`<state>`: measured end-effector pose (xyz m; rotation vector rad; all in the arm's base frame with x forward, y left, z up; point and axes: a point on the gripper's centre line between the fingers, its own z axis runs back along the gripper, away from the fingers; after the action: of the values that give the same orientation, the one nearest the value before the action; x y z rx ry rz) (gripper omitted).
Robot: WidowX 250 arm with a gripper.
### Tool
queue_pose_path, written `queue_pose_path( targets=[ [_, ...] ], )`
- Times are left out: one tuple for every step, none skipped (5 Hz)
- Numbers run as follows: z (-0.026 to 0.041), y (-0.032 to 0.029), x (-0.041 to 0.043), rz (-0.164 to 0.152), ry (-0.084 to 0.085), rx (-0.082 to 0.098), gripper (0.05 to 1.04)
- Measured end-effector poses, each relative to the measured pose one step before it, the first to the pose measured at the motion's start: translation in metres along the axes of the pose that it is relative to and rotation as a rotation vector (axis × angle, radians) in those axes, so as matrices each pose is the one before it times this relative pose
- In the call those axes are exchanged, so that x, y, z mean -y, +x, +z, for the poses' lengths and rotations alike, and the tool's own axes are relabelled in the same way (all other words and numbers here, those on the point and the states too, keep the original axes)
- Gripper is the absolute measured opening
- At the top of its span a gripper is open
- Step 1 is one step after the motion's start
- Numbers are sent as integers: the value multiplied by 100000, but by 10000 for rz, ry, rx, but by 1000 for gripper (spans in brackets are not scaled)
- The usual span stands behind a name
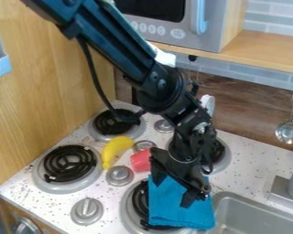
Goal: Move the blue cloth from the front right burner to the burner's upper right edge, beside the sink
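"While I have the arm (121, 48) down over the bench (42, 201), how far along would you call this?"

"Partway, I'd judge. The gripper (171, 192) is at the blue cloth (181, 208), so getting there is done. The cloth lies bunched over one side of the front burner (138, 201), its far side close by the sink (239, 197). Any grasp or lift looks undone to me, though one picture can't prove the cloth wasn't set down there."

"And my gripper, how do you read it?"

"Open, with its two fingers spread well apart over the upper part of the cloth. I see no fold pinched between them. Whether the tips press on the fabric, I can't tell."

"Agreed, I make it released too. The red cup (141, 161) is just beside it, and the banana (115, 151) lies past that, both outside my grip"
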<state>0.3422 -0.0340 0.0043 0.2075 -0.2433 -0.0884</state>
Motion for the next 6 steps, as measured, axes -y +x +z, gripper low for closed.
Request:
queue_pose_path(
  targets=[
    [-710,1043,388,178,-76,60,1001],
    [-535,459,169,21,55,-126,1001],
    [-1486,-66,297,59,96,-447,1001],
    [-531,438,177,29,-2,-165,1001],
    [-577,777,25,38,203,-150,1001],
    [-711,1068,677,85,-185,-121,1002]
  ],
)
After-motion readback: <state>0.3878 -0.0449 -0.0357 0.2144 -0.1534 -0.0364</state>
